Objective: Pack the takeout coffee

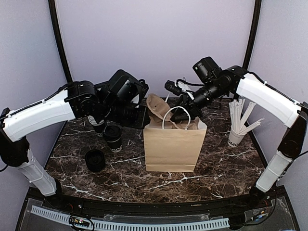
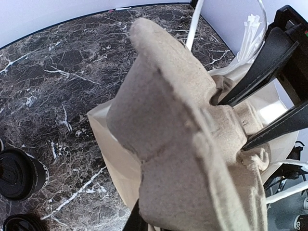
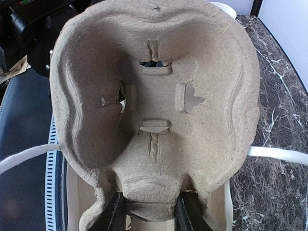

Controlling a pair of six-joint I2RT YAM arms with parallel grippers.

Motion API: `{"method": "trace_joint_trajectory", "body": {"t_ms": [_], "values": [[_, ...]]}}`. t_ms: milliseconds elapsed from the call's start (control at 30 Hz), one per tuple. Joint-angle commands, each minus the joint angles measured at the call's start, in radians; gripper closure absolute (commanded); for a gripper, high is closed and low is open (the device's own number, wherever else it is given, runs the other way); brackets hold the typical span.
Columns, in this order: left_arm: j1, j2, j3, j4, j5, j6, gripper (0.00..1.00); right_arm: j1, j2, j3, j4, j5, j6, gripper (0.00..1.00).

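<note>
Pulp carrier tray stands upright with its lower end in the mouth of the brown paper bag, the right hand clamped on its narrow middle. Whether the left hand grips it cannot be told. Left of the bag, the lidded takeout coffee stands on the desk.

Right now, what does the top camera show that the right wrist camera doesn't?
Only the top view: the takeout coffee and another round black item, standing on the table left of the brown paper bag. Only the right wrist view: the right gripper pinching the narrow middle of the pulp carrier, plus the carrier's torn cutouts. Both: the carrier above the open bag, and the marble table.
</note>
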Motion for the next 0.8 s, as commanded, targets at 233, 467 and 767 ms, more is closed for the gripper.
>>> {"method": "trace_joint_trajectory", "body": {"t_ms": [233,467,767], "values": [[-0.001,0.0,0.072,-0.14,-0.09,-0.071,1.0,-0.006,-0.044,-0.016,-0.053,0.058,-0.076,0.67],[0.0,0.002,0.068,-0.14,-0.102,-0.084,1.0,-0.004,-0.037,0.005,-0.092,0.047,-0.101,0.67],[0.0,-0.019,0.055,-0.099,-0.105,-0.083,1.0,0.023,-0.003,0.014,-0.121,0.103,-0.074,0.67]]}}
